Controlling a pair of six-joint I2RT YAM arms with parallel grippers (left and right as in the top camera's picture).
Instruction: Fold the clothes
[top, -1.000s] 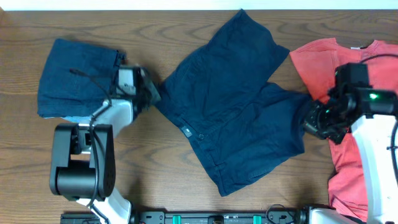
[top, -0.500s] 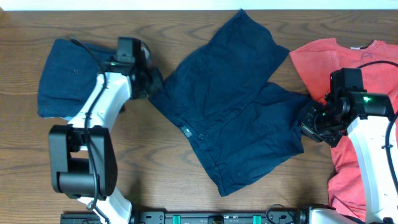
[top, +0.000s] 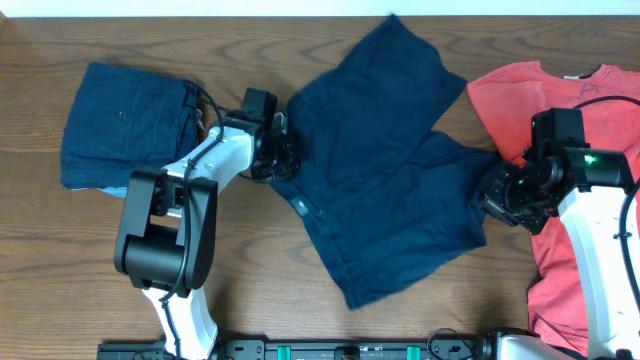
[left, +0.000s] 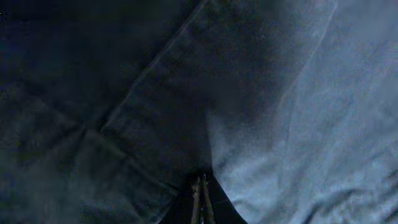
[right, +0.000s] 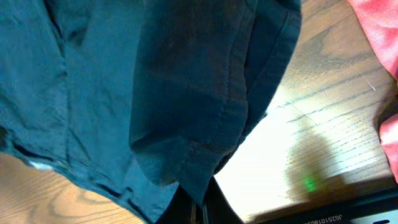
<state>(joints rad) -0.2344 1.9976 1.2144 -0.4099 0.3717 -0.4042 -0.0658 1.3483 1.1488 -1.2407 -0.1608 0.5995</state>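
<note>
Both hands are on the navy shorts (top: 380, 170) here, spread out in the middle of the desk (top: 250, 260). The left hand (top: 277, 157) is clamped shut on dark cloth at the shorts' 9 o'clock edge, right at the top end of the waistband (top: 320, 225). Its wrist view shows the fingertips pinched together with fabric filling the picture. Over at 3 o'clock, the right hand (top: 497, 197) is closed on the hem (right: 205, 143) of the nearer leg, with the stitched edge bunched above its tips.

Here's what matters: the garment lies between the two hands, and the line from grip to grip runs 9 to 3. The shorts themselves sit skewed. The waistband slants from 10 o'clock down to 6, one leg points up toward 12 and the other out toward 3. So neither hand has the waistband's lower end or the far leg — both lie loose.

Looks to me like a straighten-or-fold pull is next, and each hand owns its own side. I'd watch that loose far leg, which could drag or crumple.

A folded navy piece (top: 120, 125) sits at 9 o'clock beyond the left hand. The coral T-shirt (top: 505, 100) waits at 3 o'clock, partly under the right arm, not yet folded.
</note>
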